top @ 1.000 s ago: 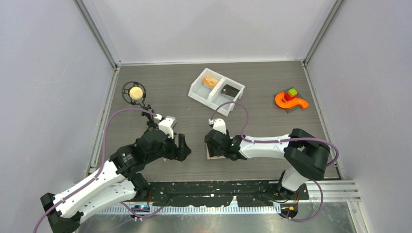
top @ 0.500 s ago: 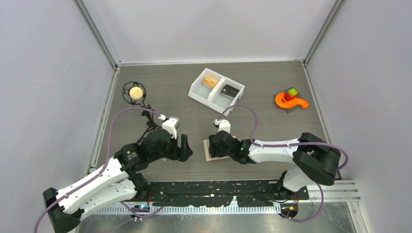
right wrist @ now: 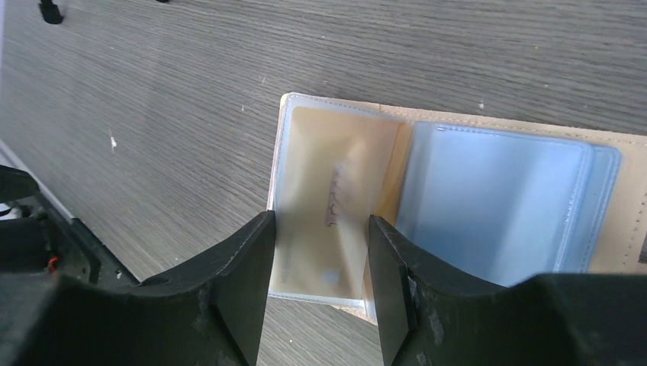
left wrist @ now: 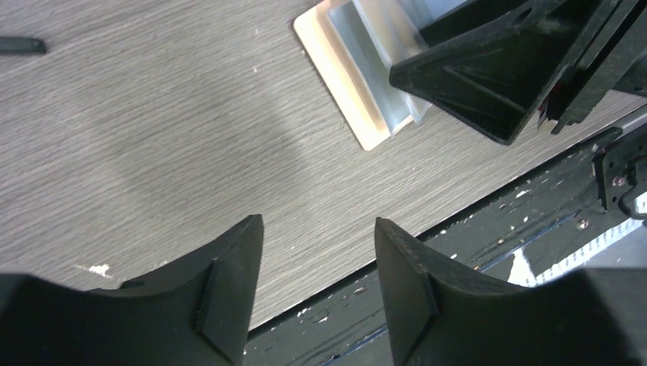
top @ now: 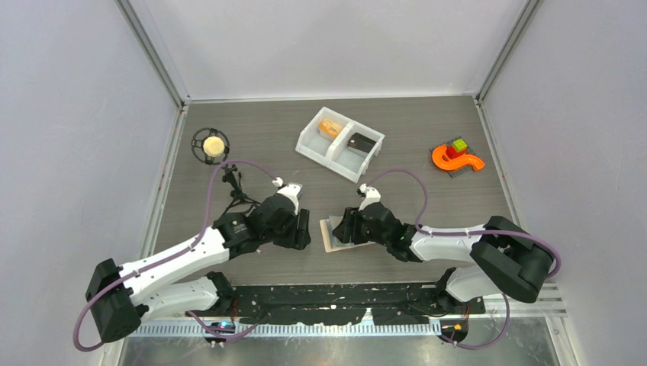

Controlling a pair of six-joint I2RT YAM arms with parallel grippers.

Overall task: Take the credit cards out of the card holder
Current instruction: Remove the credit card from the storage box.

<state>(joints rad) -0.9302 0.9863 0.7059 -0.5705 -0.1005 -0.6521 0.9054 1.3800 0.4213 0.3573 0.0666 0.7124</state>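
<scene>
The left arm [top: 164,263] stretches from its base up and to the right, lying low, and its wrist turns the left gripper [top: 300,232] rightward. Its two black fingers [left wrist: 229,297] stand apart with a clear gap between them. The right arm [top: 442,244] folds at the elbow beside its base and runs leftward, and the right gripper [top: 343,227] points left and down, its fingers [right wrist: 244,290] also parted. The two grippers face each other — near, not touching.
</scene>
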